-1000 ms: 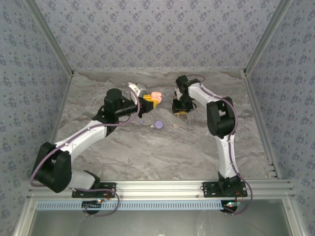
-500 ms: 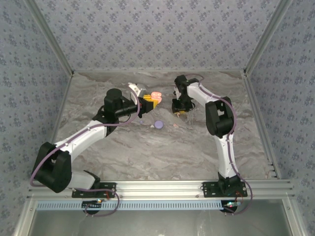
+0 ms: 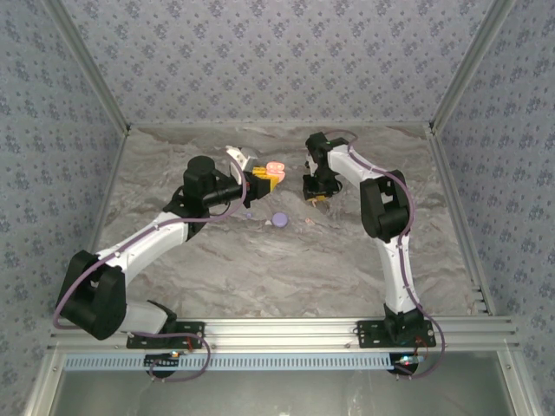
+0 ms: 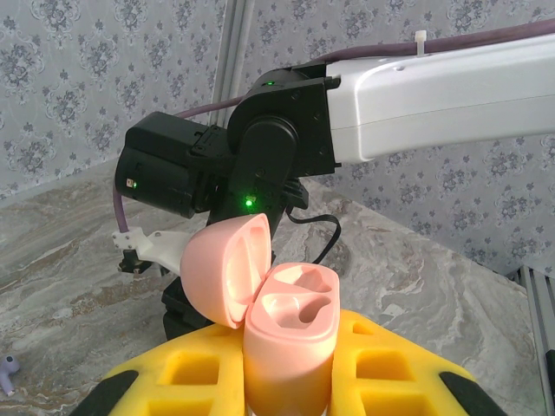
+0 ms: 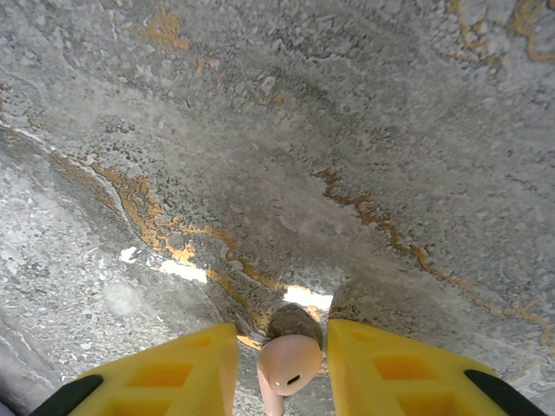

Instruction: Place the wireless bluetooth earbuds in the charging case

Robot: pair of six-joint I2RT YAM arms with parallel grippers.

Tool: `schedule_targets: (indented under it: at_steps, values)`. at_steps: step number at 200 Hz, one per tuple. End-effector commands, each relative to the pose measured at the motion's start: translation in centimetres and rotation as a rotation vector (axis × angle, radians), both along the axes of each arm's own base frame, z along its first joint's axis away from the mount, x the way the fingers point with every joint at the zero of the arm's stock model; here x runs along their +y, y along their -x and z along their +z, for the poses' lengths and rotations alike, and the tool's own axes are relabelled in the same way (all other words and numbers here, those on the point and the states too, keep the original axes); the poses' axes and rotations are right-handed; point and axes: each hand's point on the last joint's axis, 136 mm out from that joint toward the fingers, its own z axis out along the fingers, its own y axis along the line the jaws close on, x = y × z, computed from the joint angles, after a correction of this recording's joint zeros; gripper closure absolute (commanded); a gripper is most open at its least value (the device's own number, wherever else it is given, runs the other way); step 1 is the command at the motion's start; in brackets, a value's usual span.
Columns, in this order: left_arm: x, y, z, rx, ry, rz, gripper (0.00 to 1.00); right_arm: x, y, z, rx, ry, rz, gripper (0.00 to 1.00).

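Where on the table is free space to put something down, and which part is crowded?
Free: the broad near half of the table, between the two arms, and the far strip along the wall. Crowded: the middle, where the left hand holds the open pink case, the right hand is closing on a pink earbud, and a lilac disc lies.

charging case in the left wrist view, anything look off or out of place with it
Nothing looks damaged. The pink charging case stands upright between the left end effector's yellow fingers, lid hinged open, both wells empty. A lilac earbud lies loose on the table, and the right end effector is closing on a pink earbud.
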Motion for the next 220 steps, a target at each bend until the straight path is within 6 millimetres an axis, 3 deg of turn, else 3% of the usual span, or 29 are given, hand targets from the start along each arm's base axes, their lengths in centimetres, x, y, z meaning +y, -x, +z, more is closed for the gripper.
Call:
schedule_targets:
  at_steps: [1,111,151,220]
  values:
    - [-0.1,0.9,2.1,-0.038,0.031,-0.018,0.90,-0.1,0.7,-1.3,0.043,0.041,0.000,0.67]
    - [0.0,0.8,1.8,-0.031,0.028,-0.015,0.90,-0.2,1.4,-2.1,0.064,0.074,-0.006,0.73]
    - [0.0,0.9,1.7,-0.025,0.021,-0.015,0.90,0.1,1.2,-1.4,0.048,0.036,-0.025,0.75]
    - [-0.1,0.3,0.4,0.015,-0.001,0.001,0.90,-1.0,0.5,0.1,0.015,-0.116,-0.113,0.75]
